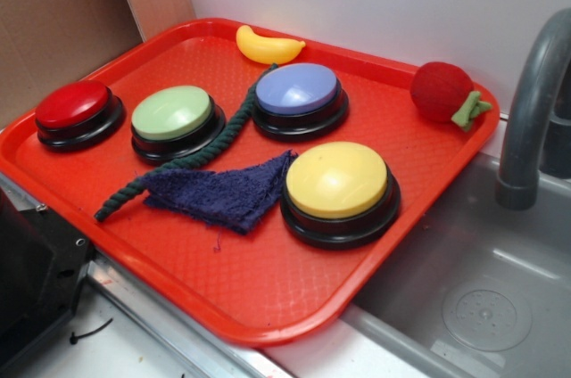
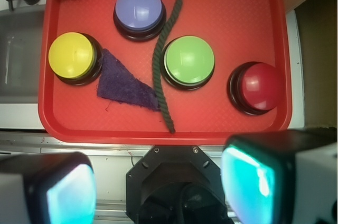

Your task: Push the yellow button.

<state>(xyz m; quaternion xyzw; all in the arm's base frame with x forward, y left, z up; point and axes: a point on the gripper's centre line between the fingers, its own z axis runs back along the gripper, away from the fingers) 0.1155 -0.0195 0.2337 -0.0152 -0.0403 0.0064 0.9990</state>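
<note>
- The large round yellow plastic dome button (image 1: 337,179) on its black base is seen at the lower right of the red plastic tray (image 1: 268,307) in the exterior view, and at the left edge of the tray in the wrist view (image 2: 72,55).
- The gripper (image 2: 158,187) is seen in the wrist view only, with its two pale fingers (image 2: 53,192) spread wide apart and nothing held between them.
- The task appears to be at the approach step: the claw is placed near the bottom rim of the tray, well apart from the yellow button, and no contact is made.
- A move toward the left of the wrist frame is called for next, then a descent onto the dome (probably with the fingers brought together).
- A crumpled dark blue cloth (image 1: 223,193) lies touching the button's base, and a green twisted rope (image 2: 161,60) runs just beside it.
- The pale green dome button (image 2: 188,60), blue dome button (image 2: 139,10), red dome button (image 2: 259,86) and small yellow toy banana (image 1: 266,45) should not be mistaken for the target.
</note>
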